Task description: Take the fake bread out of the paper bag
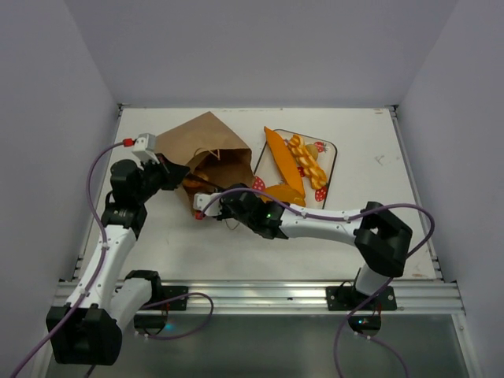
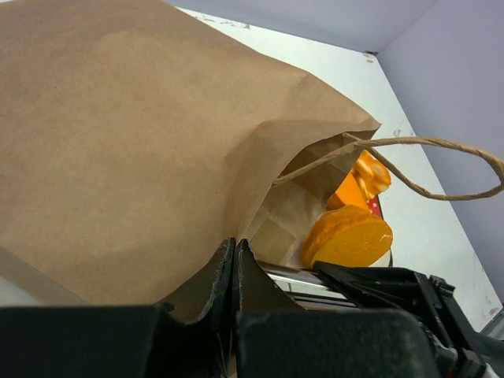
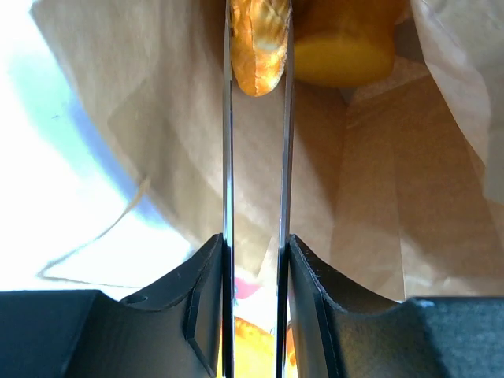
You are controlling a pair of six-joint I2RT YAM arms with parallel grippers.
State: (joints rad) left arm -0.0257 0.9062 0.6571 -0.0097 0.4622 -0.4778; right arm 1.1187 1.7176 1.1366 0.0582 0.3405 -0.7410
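We see the paper bag [image 1: 206, 146] lying on its side on the table [image 1: 378, 220], mouth turned toward the arms; the left gripper [image 2: 235, 253] is pinched tight on the paper at the bag's mouth edge, jaws together with only the sheet between them; a string handle [image 2: 441, 169] loops out beside the opening; the right gripper [image 3: 257, 24] reaches into the mouth, its jaws drawn narrow around a small roll [image 3: 258, 55] of fake bread (the piece fills the gap between both fingers); an oval loaf [image 2: 346, 236] sits just beside it, inside the bag; out on the strawberry tray [image 1: 332, 157], right of the bag, lie the baguette [image 1: 282, 160] and a braided piece [image 1: 307, 163].
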